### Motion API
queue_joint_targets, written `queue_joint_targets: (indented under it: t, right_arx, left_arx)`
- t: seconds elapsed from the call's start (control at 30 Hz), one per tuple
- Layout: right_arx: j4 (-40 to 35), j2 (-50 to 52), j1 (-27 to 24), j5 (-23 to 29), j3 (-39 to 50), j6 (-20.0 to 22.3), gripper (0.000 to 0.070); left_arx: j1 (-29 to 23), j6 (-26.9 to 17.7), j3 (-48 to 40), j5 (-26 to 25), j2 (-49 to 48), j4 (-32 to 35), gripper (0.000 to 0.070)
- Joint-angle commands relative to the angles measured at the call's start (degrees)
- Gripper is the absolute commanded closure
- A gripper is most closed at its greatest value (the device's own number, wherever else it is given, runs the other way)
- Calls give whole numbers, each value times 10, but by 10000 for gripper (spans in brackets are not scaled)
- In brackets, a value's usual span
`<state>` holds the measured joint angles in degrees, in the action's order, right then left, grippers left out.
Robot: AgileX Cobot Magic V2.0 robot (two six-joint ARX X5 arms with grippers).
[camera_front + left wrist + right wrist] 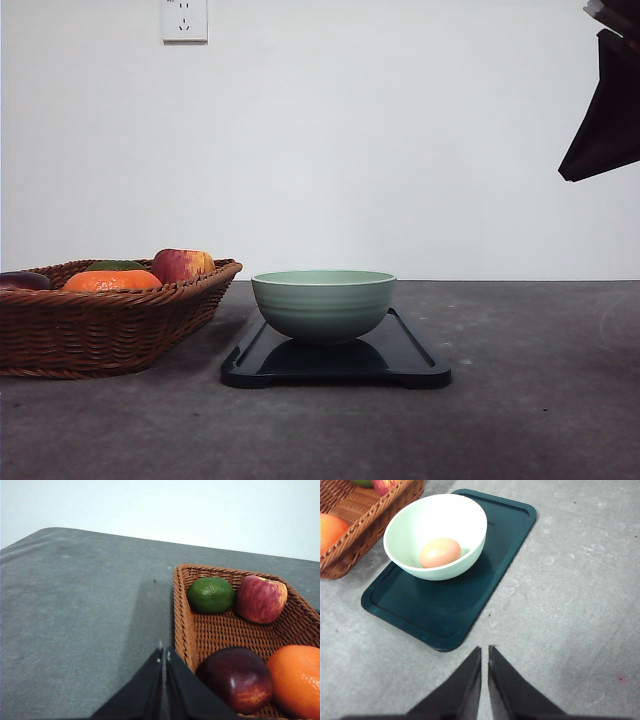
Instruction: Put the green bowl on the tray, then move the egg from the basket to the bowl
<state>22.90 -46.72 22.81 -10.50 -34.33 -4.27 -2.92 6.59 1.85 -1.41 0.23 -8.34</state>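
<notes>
Right claw [485, 652] hangs apart from egg [439, 552].

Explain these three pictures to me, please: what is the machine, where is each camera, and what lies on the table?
This is a two-armed robot with a camera on each wrist and one in front. The front view looks across the grey table: a wicker basket of fruit stands left of a black tray, and a green bowl sits on that tray. The left wrist view looks down past the left arm's closed black fingers at the basket, which holds an apple, a green fruit, a dark red fruit and an orange. The right wrist view shows the right fingers, also closed and empty, above the table, and the egg lying inside the bowl.
</notes>
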Motion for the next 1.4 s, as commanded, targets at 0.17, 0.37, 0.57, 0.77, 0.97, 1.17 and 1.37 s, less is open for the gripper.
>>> queue_joint_targets:
  t: [0.17,0.37,0.57,0.77,0.97,1.17,1.37]
  right_arx:
    - [-6,-3,3,0,-4,0,685]
    - [-1,40,-7,23,-1,73,685]
    - [-42,136,-81,50,64,94,685]
    - [-157,262,-163,49,208,91,685]
    - [-232,399,-186,49,332,73,685]
    - [-178,465,-187,65,336,75,685]
    - [-177,465,-189,65,336,73,685]
  left_arx:
    - [-1,-10,-11,2,0,6,700]
    - [-1,-10,-11,2,0,6,700]
    - [-1,-10,-11,2,0,6,700]
    - [-1,-10,-11,2,0,6,700]
    - [-1,-10,-11,2,0,6,700]
    - [-1,-10,-11,2,0,6,700]
    - [-1,-10,-10,1,0,6,700]
